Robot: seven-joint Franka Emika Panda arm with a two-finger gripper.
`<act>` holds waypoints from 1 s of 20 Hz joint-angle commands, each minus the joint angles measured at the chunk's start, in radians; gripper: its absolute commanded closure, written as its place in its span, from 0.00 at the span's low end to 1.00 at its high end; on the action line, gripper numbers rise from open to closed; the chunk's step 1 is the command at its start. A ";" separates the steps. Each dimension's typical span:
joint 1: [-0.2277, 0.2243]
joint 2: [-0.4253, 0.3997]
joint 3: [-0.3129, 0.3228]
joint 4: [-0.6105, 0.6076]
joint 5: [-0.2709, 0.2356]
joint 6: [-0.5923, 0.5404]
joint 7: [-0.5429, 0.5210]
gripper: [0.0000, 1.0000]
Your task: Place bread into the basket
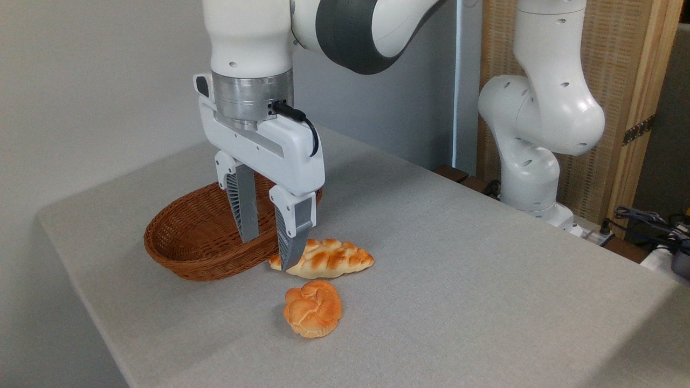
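Note:
The bread is a small round knotted bun with a golden-orange crust. It lies on the grey tablecloth near the front, apart from everything else. The basket is an oval reddish-brown wicker one, empty as far as I can see, left of and behind the bun. My gripper hangs open above the basket's right rim, fingers pointing down, nothing between them. Its nearer fingertip stands in front of the left end of a longer braided loaf. The bun is below and to the right of the fingertips.
The braided loaf with pale streaks lies against the basket's right side, between basket and bun. The arm's white base stands off the table's far right edge. Cables lie at the far right. The table's left and front edges are near.

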 commanded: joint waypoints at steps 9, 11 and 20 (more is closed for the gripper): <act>-0.011 -0.008 0.003 0.001 0.014 -0.013 -0.020 0.00; -0.011 -0.007 0.004 0.001 0.014 -0.031 -0.017 0.00; -0.006 -0.004 0.043 -0.039 0.017 -0.035 -0.005 0.00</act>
